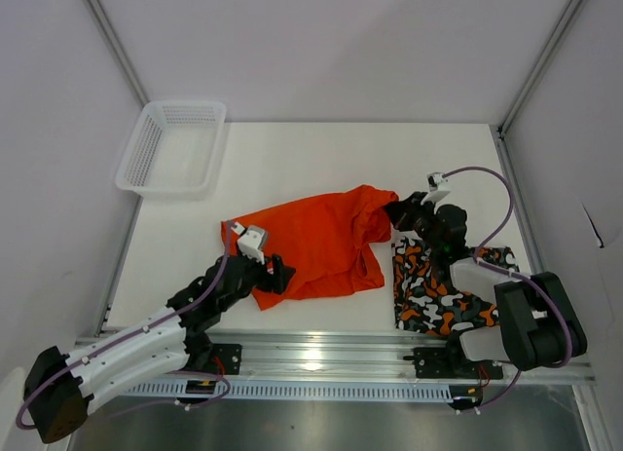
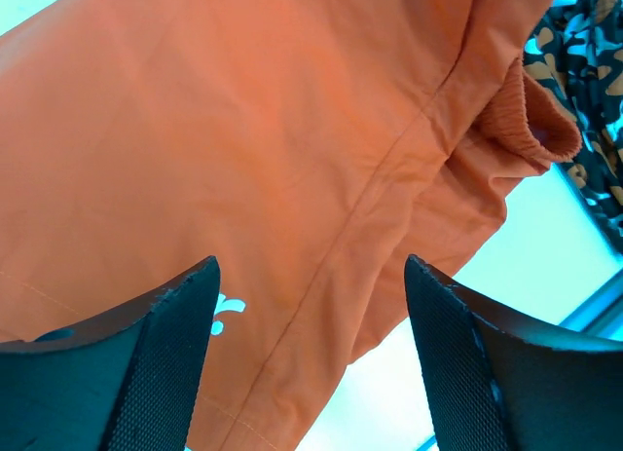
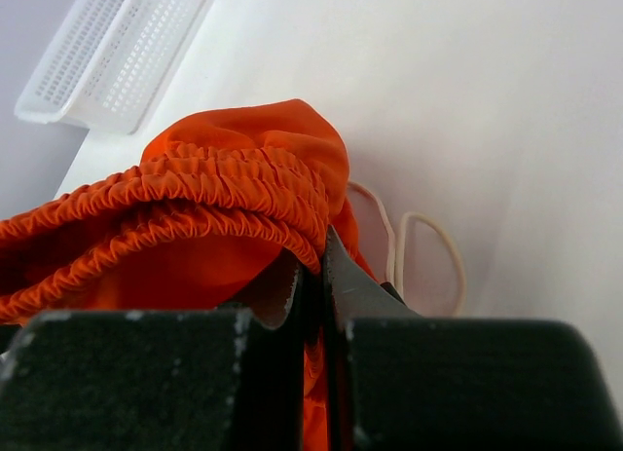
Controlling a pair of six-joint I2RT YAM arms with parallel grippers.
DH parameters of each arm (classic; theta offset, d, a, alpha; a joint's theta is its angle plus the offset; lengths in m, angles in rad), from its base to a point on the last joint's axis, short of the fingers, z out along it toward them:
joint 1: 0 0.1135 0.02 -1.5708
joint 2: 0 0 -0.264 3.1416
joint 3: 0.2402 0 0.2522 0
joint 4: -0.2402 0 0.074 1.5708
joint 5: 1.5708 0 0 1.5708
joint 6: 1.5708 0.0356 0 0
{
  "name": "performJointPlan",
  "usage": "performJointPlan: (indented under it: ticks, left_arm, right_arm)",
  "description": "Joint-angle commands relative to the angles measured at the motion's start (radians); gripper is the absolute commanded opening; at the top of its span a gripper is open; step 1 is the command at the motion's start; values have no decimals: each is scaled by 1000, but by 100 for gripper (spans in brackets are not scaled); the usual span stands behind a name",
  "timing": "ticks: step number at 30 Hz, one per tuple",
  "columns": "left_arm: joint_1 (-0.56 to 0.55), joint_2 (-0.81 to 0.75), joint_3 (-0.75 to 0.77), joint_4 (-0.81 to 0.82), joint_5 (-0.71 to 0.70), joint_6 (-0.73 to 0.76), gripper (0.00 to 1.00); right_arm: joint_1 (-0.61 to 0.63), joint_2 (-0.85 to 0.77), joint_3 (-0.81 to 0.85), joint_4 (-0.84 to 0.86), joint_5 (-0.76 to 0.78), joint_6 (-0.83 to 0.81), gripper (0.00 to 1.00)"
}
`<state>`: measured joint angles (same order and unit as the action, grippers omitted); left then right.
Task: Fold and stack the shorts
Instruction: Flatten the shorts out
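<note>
The plain orange shorts (image 1: pixel 321 242) lie spread in the middle of the table, the right end lifted. My right gripper (image 1: pixel 399 212) is shut on their gathered waistband (image 3: pixel 224 193), the fabric pinched between its fingers (image 3: pixel 316 266); the white drawstring (image 3: pixel 428 246) loops on the table behind. My left gripper (image 1: pixel 275 276) hovers over the lower left hem, open, jaws wide apart above the orange cloth (image 2: pixel 292 159) with nothing between them (image 2: pixel 311 266). The patterned shorts (image 1: pixel 438 285) lie folded at the right, under the right arm, and show at the corner of the left wrist view (image 2: pixel 594 81).
A white mesh basket (image 1: pixel 146 178) stands at the back left corner, also in the right wrist view (image 3: pixel 107 52). A metal rail (image 1: pixel 321 358) runs along the near table edge. White walls close in the sides and back.
</note>
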<state>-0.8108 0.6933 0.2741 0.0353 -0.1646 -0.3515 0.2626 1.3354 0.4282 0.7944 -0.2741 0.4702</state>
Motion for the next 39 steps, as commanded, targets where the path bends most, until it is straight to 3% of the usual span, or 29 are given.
performJointPlan:
  ticks: [1,7,16,22,26,30,34,39]
  left_arm:
    - [-14,-20,-22,-6,-15,-43,78]
    - [-18,31,-9,-92,-10,-122,71]
    - [-31,-26,-18,-156,-81,-149,70]
    - [-31,150,52,-149,-138,-127,70]
    - [-31,262,115,-248,-220,-193,70]
    - [-31,198,94,-275,-266,-259,73]
    - [-30,28,80,-314,-292,-303,75]
    - [-18,-26,77,-347,-274,-336,77]
  right_arm:
    - [-23,16,-2,68,18,39,0]
    - [-74,42,-9,72,29,82,0]
    - [-137,48,-26,85,24,108,0]
    - [-141,50,-28,92,10,113,0]
    - [-145,50,-26,94,4,113,0]
    - [-145,48,-25,97,-5,114,0]
    - [-145,53,-25,98,-8,119,0]
    - [-145,56,-25,103,-11,123,0]
